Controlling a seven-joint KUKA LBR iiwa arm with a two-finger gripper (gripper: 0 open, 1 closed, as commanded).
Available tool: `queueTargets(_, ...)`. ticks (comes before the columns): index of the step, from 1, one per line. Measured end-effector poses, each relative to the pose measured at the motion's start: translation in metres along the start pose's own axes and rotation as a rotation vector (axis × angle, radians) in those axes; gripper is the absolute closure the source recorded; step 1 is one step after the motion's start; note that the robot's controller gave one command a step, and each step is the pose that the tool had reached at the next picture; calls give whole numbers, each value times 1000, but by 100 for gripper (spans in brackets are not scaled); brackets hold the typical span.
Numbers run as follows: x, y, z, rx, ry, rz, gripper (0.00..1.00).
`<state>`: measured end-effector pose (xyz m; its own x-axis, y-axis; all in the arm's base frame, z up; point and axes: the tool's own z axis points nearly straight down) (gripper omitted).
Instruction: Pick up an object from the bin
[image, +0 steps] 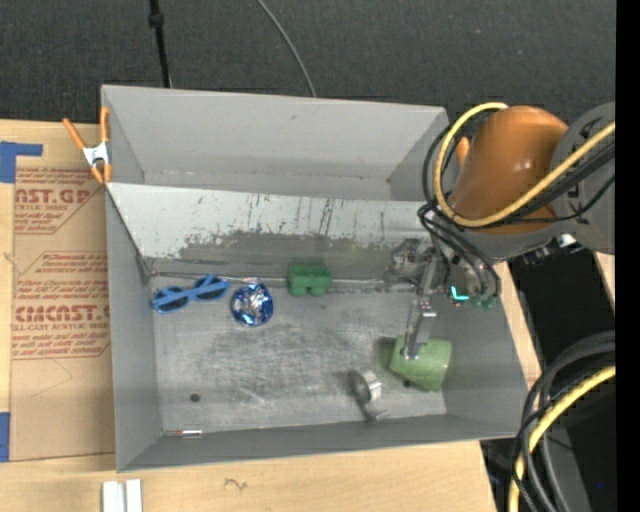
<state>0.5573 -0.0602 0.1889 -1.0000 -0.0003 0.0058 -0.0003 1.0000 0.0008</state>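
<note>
1 green cup (428, 368), partly hidden

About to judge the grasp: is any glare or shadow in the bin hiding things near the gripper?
Camera view: lighting is even, no hard shadows; the pale green cup at the gripper casts only a faint shadow on the bin floor; small glints sit on the shiny blue ball and the silver metal piece, hiding nothing.

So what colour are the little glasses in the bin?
Bright blue. The glasses show best in the camera view, beside a shiny blue ball.
</note>
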Motion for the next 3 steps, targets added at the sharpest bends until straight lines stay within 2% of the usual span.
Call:
queueTargets(1,48,-47,95,0,-2,-289,0)
queueTargets(2,46,-43,93,-4,-7,-292,100)
queueTargets(3,43,-46,-47,5,-16,-252,100)
